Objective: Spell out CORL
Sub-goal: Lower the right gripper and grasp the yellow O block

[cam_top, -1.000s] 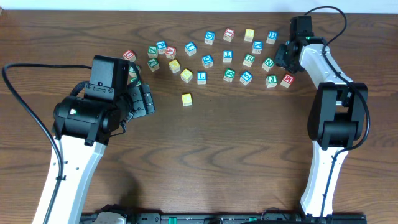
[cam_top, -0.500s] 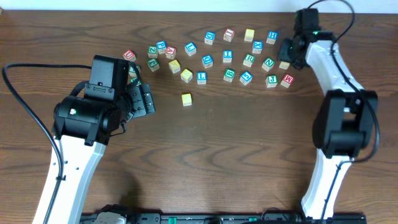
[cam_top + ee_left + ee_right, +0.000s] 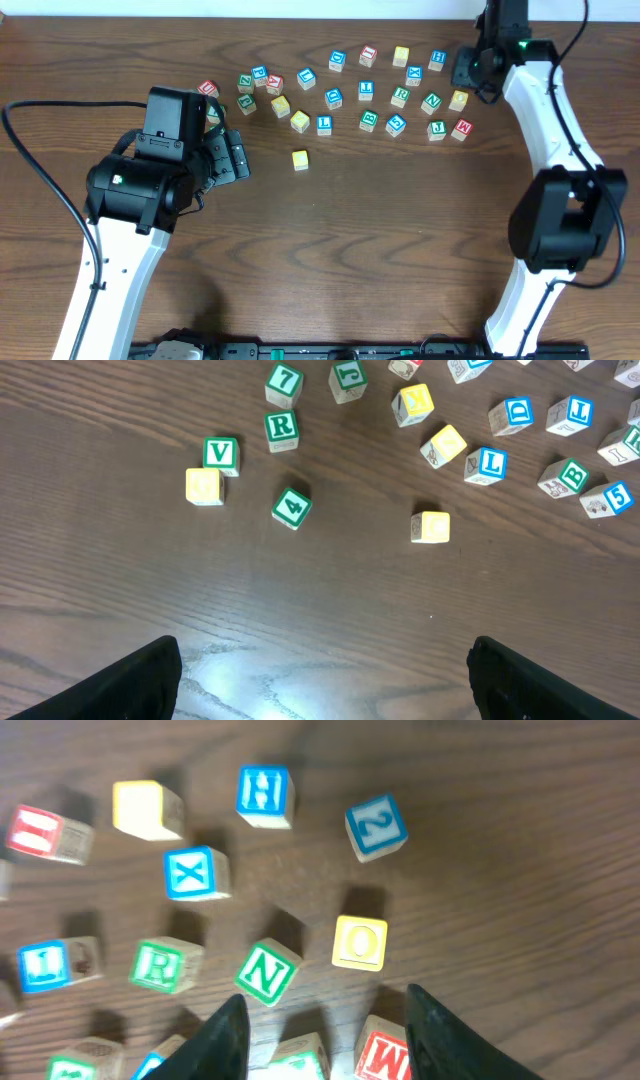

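A lone yellow cube point(image 3: 300, 159) point(image 3: 430, 527) sits apart, in front of the scattered alphabet cubes. A yellow O cube point(image 3: 360, 942) point(image 3: 458, 100) rests on the table at the right end of the scatter. My right gripper point(image 3: 330, 1040) point(image 3: 470, 72) hovers open above that end, holding nothing. A green R cube point(image 3: 157, 965) point(image 3: 400, 96) lies to the left of a green N cube point(image 3: 267, 972). A blue L cube point(image 3: 323, 124) point(image 3: 490, 464) sits mid-scatter. My left gripper point(image 3: 325, 695) point(image 3: 232, 158) is wide open and empty over bare wood, left of the lone cube.
Several other letter cubes spread across the far half of the table point(image 3: 360, 250): another green R point(image 3: 282, 428), a V point(image 3: 221, 454), a 4 point(image 3: 291, 507), a blue X point(image 3: 195, 873), an H point(image 3: 265, 795) and a red M point(image 3: 385, 1055).
My right gripper has opened and drawn back toward the far edge, leaving the yellow O cube on the table. The left arm has not moved.
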Controlling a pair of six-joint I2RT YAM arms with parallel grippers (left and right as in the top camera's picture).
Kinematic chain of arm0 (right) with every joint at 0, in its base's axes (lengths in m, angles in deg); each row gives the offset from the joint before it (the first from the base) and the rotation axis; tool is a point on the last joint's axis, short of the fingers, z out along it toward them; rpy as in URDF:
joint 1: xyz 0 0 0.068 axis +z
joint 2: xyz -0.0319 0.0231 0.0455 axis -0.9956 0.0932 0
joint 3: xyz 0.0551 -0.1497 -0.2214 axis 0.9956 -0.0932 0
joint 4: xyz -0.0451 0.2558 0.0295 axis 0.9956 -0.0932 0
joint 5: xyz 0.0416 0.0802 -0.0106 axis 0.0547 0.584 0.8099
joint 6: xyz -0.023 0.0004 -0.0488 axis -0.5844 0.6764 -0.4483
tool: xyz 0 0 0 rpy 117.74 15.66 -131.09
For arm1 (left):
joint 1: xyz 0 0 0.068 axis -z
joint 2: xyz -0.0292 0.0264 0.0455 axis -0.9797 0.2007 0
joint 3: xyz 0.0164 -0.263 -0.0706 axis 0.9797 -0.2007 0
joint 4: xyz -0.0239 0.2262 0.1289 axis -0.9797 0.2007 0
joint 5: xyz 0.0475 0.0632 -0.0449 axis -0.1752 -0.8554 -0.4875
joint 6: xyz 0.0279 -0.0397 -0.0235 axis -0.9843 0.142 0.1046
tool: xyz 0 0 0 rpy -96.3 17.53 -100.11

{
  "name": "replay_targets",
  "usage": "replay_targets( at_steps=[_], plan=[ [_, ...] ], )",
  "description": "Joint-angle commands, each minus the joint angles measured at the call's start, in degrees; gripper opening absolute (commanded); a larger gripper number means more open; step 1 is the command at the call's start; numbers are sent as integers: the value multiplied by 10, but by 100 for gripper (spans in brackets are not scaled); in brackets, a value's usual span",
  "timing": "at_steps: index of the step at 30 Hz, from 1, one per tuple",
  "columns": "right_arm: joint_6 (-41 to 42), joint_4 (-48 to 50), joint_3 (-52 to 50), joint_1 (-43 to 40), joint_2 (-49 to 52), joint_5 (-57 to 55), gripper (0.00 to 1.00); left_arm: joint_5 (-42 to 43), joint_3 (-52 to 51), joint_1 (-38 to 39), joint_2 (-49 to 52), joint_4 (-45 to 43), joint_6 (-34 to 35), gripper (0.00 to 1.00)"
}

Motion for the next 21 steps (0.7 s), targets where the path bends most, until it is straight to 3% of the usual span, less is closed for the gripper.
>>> replay_targets(
  at_steps=[1,9,21],
  plan=[
    [-8,9,1,-1,40,2,50,-7,9,-3,3,1,5,90],
    [-8,39,1,-1,90,2,58,-7,9,-3,3,1,5,90],
    [-8,45,1,-14,109,-3,57,-7,9,-3,3,1,5,90]
  ],
)
